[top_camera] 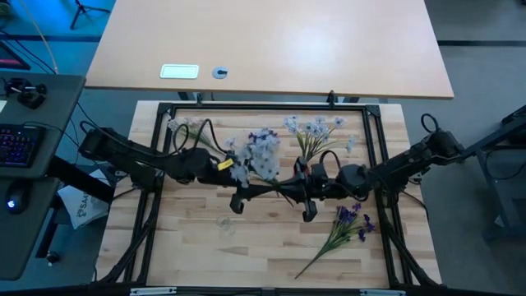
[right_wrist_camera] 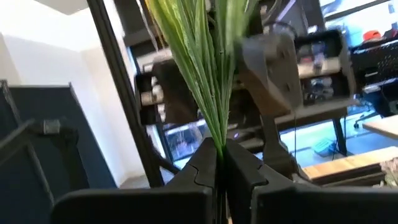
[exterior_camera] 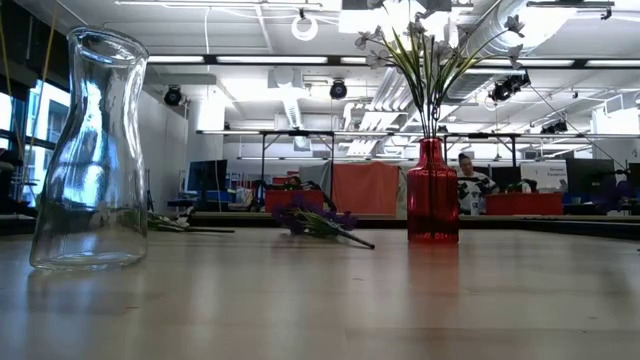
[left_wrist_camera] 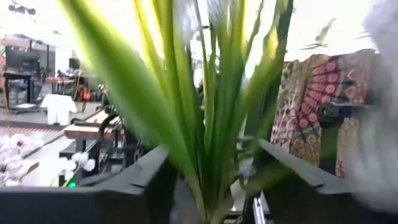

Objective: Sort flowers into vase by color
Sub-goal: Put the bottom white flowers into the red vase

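The right hand grips one white sprig (top_camera: 261, 152) (mid-air).

My wooden table (top_camera: 246, 255) sits inside a black frame (top_camera: 263, 105). Beyond it stands a pale desk (top_camera: 271, 41) carrying a white card (top_camera: 179, 71) and a small round object (top_camera: 219, 72). To one side I see a keyboard (top_camera: 18, 144). Across the room, ceiling lights (exterior_camera: 250, 60) glow over ducts (exterior_camera: 290, 100), and a person (exterior_camera: 470, 180) sits near an orange panel (exterior_camera: 365, 188).
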Robot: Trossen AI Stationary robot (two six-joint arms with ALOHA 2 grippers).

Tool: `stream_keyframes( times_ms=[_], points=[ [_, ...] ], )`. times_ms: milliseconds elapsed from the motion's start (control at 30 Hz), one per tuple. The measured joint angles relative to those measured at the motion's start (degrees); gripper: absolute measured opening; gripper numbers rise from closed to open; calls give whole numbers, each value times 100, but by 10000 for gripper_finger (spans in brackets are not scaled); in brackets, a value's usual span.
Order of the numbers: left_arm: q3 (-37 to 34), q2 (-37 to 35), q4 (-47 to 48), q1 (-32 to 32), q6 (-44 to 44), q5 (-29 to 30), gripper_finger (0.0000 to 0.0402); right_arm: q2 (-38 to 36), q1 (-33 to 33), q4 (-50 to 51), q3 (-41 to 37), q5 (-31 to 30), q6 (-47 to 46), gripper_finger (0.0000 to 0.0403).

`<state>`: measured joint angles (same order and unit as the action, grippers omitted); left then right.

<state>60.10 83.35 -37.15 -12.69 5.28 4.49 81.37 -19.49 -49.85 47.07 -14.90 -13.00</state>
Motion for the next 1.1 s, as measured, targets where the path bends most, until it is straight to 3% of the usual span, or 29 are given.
stream_keyframes(
  times_ms=[200,300,433,600,767,1100],
  points=[
    [0,0,56,129,92,-18,21,1,-2,244,114,10,-301,68],
    [0,-5,136,231,305,-47,15,-58,0,1012,392,19,-415,122],
    [-2,-113,607,304,352,-354,4,-320,0,3142,985,160,-453,193],
    [-2,-171,1111,304,352,-596,3,-390,20,4503,1671,134,-375,245],
    [-4,-170,1060,324,258,-594,1,-337,60,4706,1770,9,-389,240],
    [-4,-53,1084,337,258,-578,1,-123,125,4691,1770,-44,-514,161]
  ],
)
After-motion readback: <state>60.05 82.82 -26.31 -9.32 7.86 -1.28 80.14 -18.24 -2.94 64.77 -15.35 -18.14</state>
